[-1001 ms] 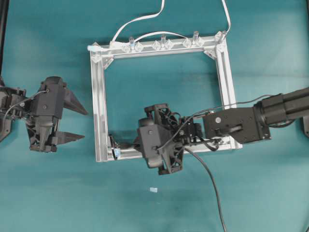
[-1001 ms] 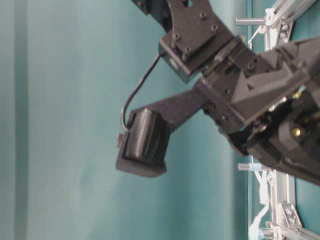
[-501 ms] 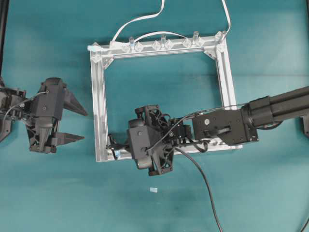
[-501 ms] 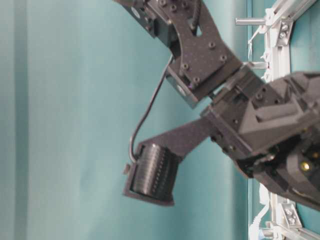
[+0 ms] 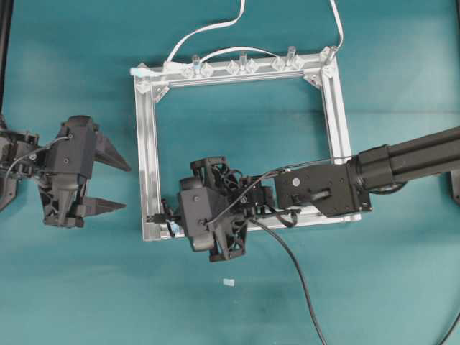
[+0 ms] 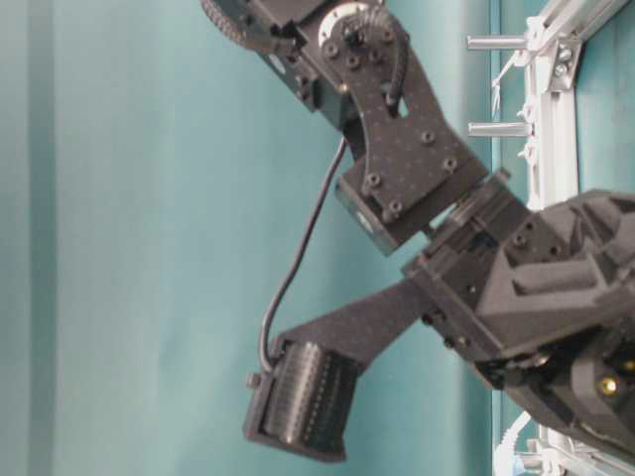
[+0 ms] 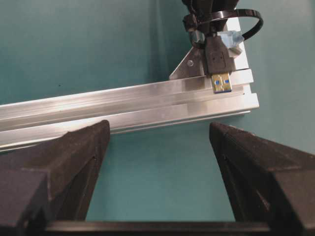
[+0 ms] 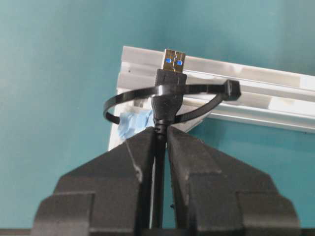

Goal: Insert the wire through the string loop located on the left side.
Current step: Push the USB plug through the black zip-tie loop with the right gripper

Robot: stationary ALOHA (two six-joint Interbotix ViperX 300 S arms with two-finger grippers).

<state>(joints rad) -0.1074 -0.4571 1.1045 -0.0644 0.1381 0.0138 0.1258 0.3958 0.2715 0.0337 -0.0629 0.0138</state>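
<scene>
My right gripper point(image 8: 161, 130) is shut on the wire point(image 8: 170, 81) just behind its black plug. The plug passes through the string loop point(image 8: 129, 97), a thin dark band with a light-blue tag point(image 8: 133, 123) at its base. Its silver tip points out over the frame's rail. Overhead, the right gripper point(image 5: 169, 218) sits at the aluminium frame's point(image 5: 147, 144) near-left corner, and the wire point(image 5: 302, 273) trails toward the near edge. In the left wrist view the plug point(image 7: 220, 61) pokes out below the string loop point(image 7: 241, 17). My left gripper point(image 5: 126, 187) is open and holds nothing, left of the frame.
White cables point(image 5: 208, 29) run off the frame's far rail, which carries several clear clips point(image 5: 241, 66). A small white scrap point(image 5: 228, 282) lies on the teal table near the front. The right arm point(image 6: 417, 188) reaches low across the frame.
The right arm has slid left along the frame's near rail, carrying the plug into the loop at the left corner. The left arm has not moved.
</scene>
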